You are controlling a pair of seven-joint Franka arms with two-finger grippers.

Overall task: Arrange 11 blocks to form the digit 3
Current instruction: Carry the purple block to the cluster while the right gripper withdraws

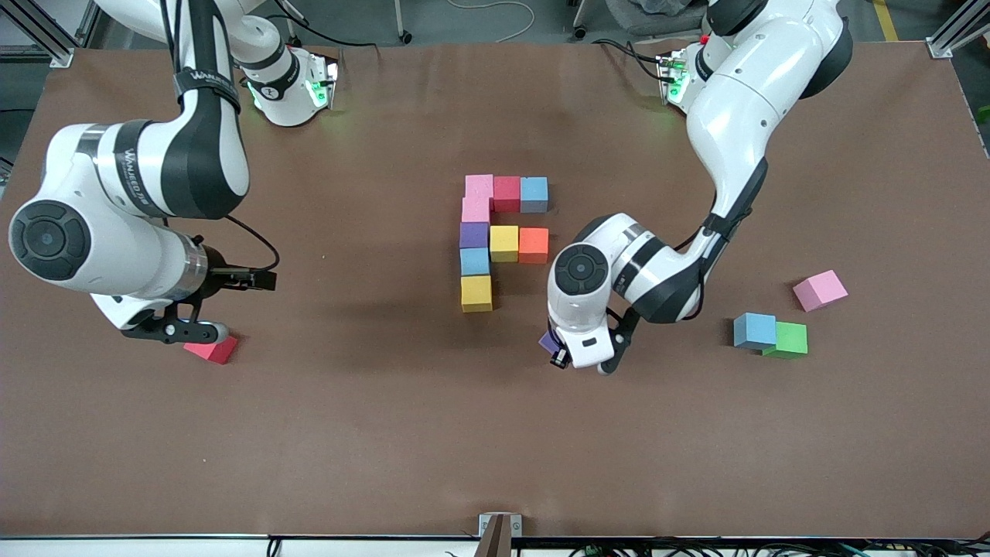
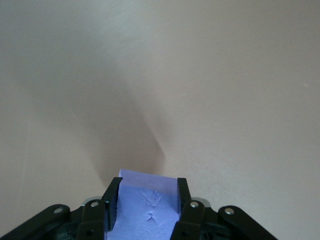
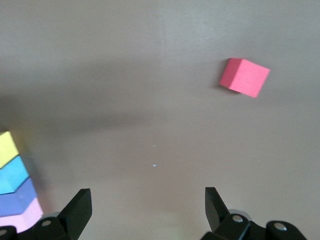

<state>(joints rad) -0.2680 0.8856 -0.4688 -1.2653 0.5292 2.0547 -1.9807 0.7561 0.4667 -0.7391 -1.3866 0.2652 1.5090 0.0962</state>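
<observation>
Nine blocks form a partial figure at mid-table: pink (image 1: 479, 186), red (image 1: 506, 193) and light blue (image 1: 534, 194) in one bar, and a column of pink, purple (image 1: 473, 234), light blue and yellow (image 1: 476, 293). Yellow (image 1: 503, 243) and orange (image 1: 533, 244) branch off the purple one. My left gripper (image 1: 558, 353) (image 2: 146, 200) is shut on a purple block (image 1: 549, 341) (image 2: 145, 207) over bare table beside the figure. My right gripper (image 1: 203, 334) (image 3: 148, 207) stands open and empty over the table, with a red block (image 1: 213, 350) (image 3: 244, 77) close by on the table.
Toward the left arm's end of the table lie a loose pink block (image 1: 820, 290) and a light blue block (image 1: 754, 330) touching a green one (image 1: 789, 339). The right wrist view catches the figure's column (image 3: 12, 175) at its edge.
</observation>
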